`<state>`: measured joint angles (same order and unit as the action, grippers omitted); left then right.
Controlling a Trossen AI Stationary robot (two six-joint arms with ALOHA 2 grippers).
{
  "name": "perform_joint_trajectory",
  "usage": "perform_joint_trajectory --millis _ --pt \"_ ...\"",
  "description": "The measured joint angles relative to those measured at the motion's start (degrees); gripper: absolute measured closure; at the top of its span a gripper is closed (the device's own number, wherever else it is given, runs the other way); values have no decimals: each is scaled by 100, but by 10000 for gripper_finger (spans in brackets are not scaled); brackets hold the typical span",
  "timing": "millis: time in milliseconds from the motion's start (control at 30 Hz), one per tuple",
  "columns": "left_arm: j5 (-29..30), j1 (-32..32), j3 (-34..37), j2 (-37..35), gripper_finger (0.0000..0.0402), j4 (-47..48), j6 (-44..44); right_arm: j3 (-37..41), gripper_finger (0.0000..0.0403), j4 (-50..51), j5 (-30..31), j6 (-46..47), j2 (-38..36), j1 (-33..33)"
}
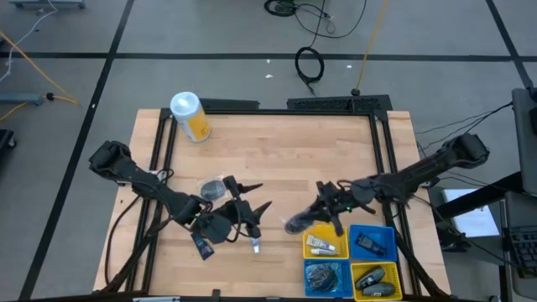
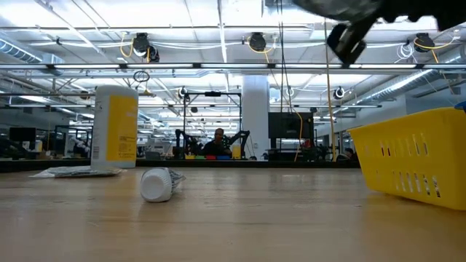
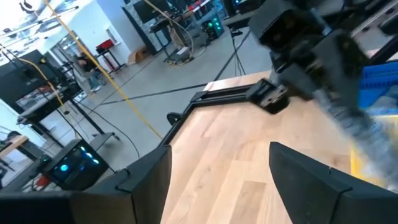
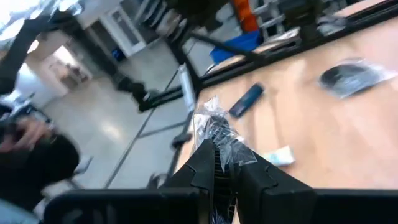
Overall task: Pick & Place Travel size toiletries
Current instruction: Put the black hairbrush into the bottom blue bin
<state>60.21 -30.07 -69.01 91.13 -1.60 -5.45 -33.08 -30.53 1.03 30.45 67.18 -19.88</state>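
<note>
Grey floor (image 1: 210,33) — taped lines, cables, ceiling strip lights (image 2: 218,67)

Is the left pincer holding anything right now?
No. In the left wrist view the left pincer stands open, with only bare table between its fingers.

**Room to move across the table**

I see the widest open stretch of wood through the upper middle of the high view, between the yellow canister (image 1: 191,117) at upper left and the right arm's reach. Lower right is crowded: the four bins (image 1: 350,260) sit packed together, and my right gripper (image 1: 323,215), closed on a dark item in clear plastic, hangs just beside their upper left corner. Lower left of centre is tight too. The left gripper (image 1: 255,196) stands with fingers apart among a flat dark item in a clear packet, a blue tube (image 1: 201,245) and a white tube (image 1: 254,244). A narrow bare gap separates the two grippers.
</note>
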Motion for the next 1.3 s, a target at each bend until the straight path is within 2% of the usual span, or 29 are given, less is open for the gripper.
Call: perform_joint_trajectory --millis 100,267,600,667,767,1033,1300 --pt "-18 -21 0 0 135 10 0 0 382 561 81 75 -233 -387" --pt "-21 -28 0 0 135 17 116 2 382 1028 572 377 -368 -1166" --pt "-27 -28 0 2 135 12 278 2 382 1029 2723 1286 182 -3000" --pt "-29 -28 0 2 135 11 279 2 382 816 3147 1494 398 -3284" --pt "-31 -28 0 2 135 10 302 2 382 209 3442 1603 777 -3581" --pt "-40 -28 0 2 135 8 448 -2 382 -961 3945 1858 1846 -4035" --pt "-39 -28 0 4 135 10 496 -2 382 -1876 4363 1942 2602 -4275"
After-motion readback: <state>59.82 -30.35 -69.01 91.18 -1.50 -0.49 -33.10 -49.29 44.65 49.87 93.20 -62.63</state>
